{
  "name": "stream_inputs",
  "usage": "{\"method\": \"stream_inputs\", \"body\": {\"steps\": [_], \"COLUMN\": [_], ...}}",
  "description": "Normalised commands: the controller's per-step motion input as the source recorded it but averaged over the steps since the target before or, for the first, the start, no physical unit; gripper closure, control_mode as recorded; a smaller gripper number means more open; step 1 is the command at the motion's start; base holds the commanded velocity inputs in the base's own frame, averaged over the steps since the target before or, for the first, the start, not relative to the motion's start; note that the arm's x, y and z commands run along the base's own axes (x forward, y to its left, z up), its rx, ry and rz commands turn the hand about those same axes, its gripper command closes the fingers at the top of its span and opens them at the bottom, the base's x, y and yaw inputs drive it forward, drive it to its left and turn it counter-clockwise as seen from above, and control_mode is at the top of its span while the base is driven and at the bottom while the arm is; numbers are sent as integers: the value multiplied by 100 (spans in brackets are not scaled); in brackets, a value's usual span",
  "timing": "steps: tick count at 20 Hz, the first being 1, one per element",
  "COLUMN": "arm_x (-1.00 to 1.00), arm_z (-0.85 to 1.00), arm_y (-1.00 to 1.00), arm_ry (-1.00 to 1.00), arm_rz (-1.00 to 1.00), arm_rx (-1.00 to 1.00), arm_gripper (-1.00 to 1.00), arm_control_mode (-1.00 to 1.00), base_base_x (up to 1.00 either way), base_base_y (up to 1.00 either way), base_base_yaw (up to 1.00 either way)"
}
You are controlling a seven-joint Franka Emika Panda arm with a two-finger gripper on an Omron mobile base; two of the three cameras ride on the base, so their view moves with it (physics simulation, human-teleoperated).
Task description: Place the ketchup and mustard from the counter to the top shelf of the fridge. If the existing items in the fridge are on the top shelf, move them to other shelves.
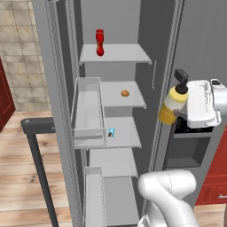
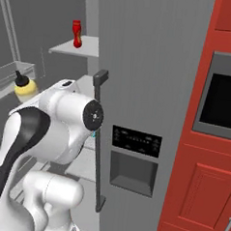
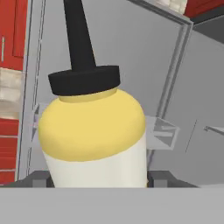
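Gripper: the gripper (image 1: 178, 114) is clamping the mustard (image 1: 173, 104) by its lower body, and the fingers (image 3: 160, 178) are showing as dark tips either side of the bottle in the hand view
Mustard: it is hanging in the air in front of the open fridge (image 1: 155, 26), level with the second shelf and right of the shelves, leaning slightly, dark nozzle up
Left base view: this one is showing the whole shelf stack, the door bins (image 1: 88, 111) on the left and the bottle from the side
Right base view: here the arm's white body is covering most of the interior, and just the mustard's top (image 2: 24, 85) is peeking out at the left edge
Hand view: the mustard (image 3: 94, 131) is taking up the middle, with grey fridge walls and a shelf corner behind it
Ketchup: the ketchup (image 1: 99, 42) is standing upright on the top shelf (image 1: 128, 54), towards its left front
Other items: an orange-brown lump (image 1: 125, 93) is lying on the second shelf, and a small blue and white thing (image 1: 111, 132) is sitting on the third shelf at its left front
Door: it is standing open to the left, its dark bar handle (image 1: 37, 150) facing the room
Room: red cabinets (image 2: 205, 190) are flanking the fridge on the right, with a dark panel (image 2: 135, 140) set in the grey front, and a wood floor (image 1: 17, 186) is running below
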Motion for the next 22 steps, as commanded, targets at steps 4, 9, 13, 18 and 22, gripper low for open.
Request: {"method": "stream_inputs", "body": {"steps": [4, 9, 13, 18, 22], "arm_x": [21, 24, 28, 9, 0], "arm_z": [50, 54, 46, 6, 0], "arm_y": [8, 2, -5, -22, -2], "arm_ry": [2, 16, 26, 19, 5], "arm_rz": [-58, -60, -50, -35, -18], "arm_rx": [0, 1, 5, 17, 20], "arm_gripper": [100, 100, 100, 100, 100], "arm_control_mode": [-100, -100, -100, -100, -100], "base_base_x": [0, 0, 0, 0, 0], "base_base_y": [0, 0, 0, 0, 0], "base_base_yaw": [0, 0, 0, 0, 0]}}
